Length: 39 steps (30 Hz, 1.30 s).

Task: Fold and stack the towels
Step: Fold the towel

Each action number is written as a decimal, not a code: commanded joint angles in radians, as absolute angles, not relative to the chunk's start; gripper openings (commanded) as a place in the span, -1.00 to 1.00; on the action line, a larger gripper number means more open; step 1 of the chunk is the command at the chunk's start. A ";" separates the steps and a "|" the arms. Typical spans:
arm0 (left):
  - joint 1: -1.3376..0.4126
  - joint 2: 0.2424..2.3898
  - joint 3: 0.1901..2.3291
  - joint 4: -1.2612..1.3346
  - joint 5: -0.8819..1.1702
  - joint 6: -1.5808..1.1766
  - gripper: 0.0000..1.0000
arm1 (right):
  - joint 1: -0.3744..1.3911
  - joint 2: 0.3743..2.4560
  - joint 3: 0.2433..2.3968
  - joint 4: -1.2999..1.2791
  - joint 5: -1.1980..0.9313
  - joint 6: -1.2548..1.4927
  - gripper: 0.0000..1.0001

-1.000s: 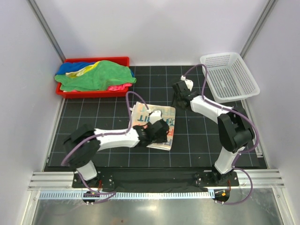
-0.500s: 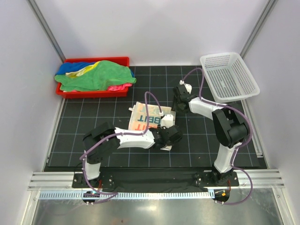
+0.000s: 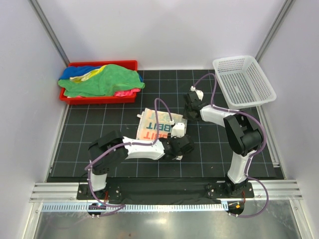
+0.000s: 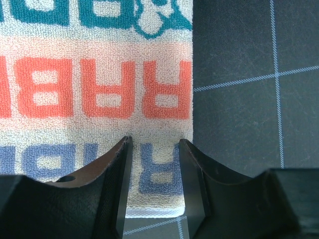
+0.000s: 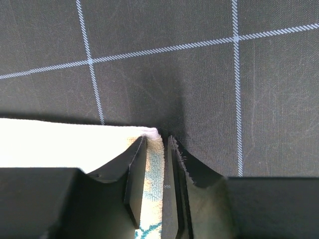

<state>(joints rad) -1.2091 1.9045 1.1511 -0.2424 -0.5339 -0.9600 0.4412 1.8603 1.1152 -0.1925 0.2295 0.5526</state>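
Observation:
A cream towel (image 3: 157, 127) with teal and orange letters lies folded flat on the black grid mat. My left gripper (image 3: 182, 147) is at its near right corner. In the left wrist view (image 4: 154, 142) the jaws stand slightly apart over the flat towel (image 4: 99, 74), not pinching it. My right gripper (image 3: 191, 111) is at the towel's far right corner. In the right wrist view (image 5: 156, 139) the jaws are nearly together, with the towel's corner edge (image 5: 75, 144) between them. The other towels (image 3: 107, 82), green, blue, yellow and pink, are heaped in a pile.
The heaped towels fill a red tray (image 3: 99, 98) at the back left. A white mesh basket (image 3: 249, 102) stands at the back right. White walls close in the mat on three sides.
My left gripper has slid right across the cream towel to its near right corner. My right gripper has come down to the towel's far right corner.

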 commanded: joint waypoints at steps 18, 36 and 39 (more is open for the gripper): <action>-1.189 1.884 1.260 -0.270 -0.353 -0.887 0.12 | 0.426 2.049 1.460 -0.347 0.221 0.483 -0.46; -0.755 1.805 1.328 -0.459 -0.512 -0.565 0.23 | 0.590 1.504 0.976 -0.333 0.319 0.755 0.08; -0.727 1.891 1.373 -0.453 -0.521 -0.528 0.22 | 0.672 1.476 0.885 -0.299 0.347 0.830 0.03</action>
